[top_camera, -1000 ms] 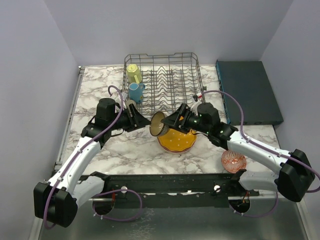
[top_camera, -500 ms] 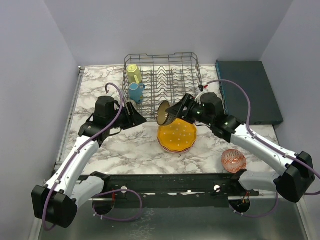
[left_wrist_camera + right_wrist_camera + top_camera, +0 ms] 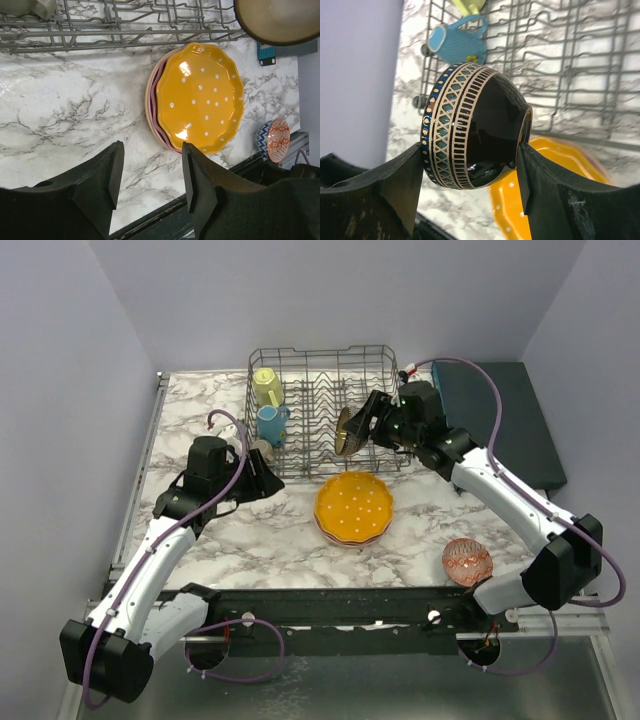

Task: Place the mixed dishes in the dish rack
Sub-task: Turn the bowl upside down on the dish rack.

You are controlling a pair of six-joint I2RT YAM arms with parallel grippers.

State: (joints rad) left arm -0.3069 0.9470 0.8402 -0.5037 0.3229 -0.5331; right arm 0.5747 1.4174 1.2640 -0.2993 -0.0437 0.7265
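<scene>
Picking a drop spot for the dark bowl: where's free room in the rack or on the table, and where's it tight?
Free: dish rack tine rows right of the yellow mug and blue mug; marble between orange plate and red-patterned bowl. Crowded: the rack's left column, where both mugs sit.

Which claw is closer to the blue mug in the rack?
Left. The left gripper hovers just before the blue mug; the right gripper, holding a bowl, is farther right.

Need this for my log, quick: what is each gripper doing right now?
Left gripper: open, holding nothing.
Right gripper: closed on the dark brown bowl.
</scene>
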